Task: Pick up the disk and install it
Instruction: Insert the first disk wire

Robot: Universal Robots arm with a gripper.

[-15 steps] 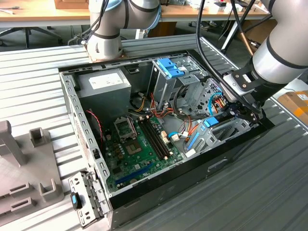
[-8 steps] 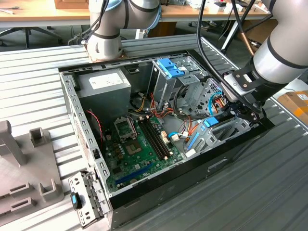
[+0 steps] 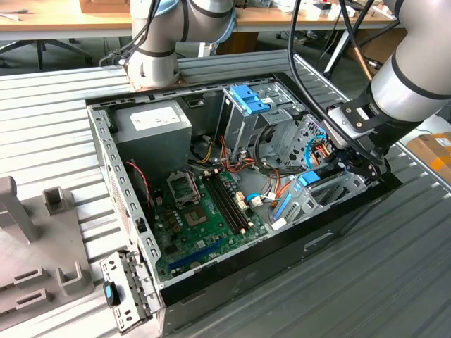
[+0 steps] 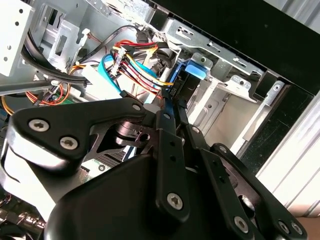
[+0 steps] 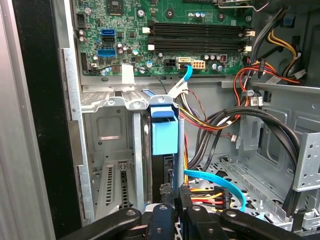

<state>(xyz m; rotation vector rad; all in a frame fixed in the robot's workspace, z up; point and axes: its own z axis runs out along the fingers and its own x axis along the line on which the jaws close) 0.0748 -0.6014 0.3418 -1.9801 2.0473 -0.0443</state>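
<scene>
The disk (image 3: 310,179) stands on edge in the drive bay at the exterior view's right end of the open computer case (image 3: 113,176). In the first wrist view its blue tab (image 5: 164,132) tops a thin black body between grey metal bay walls. My gripper (image 3: 337,167) is right over the bay. In both wrist views its black fingers (image 5: 162,220) come together on the disk's near edge. The gripper (image 4: 172,102) is shut on the disk (image 4: 192,70), whose lower part is hidden inside the bay.
Red, yellow and blue cables (image 5: 210,192) crowd beside the bay. A tall grey cage with a blue clip (image 3: 248,98), a grey box with a white label (image 3: 151,130) and the green motherboard (image 3: 204,211) fill the case. A second arm's base (image 3: 151,67) stands behind it.
</scene>
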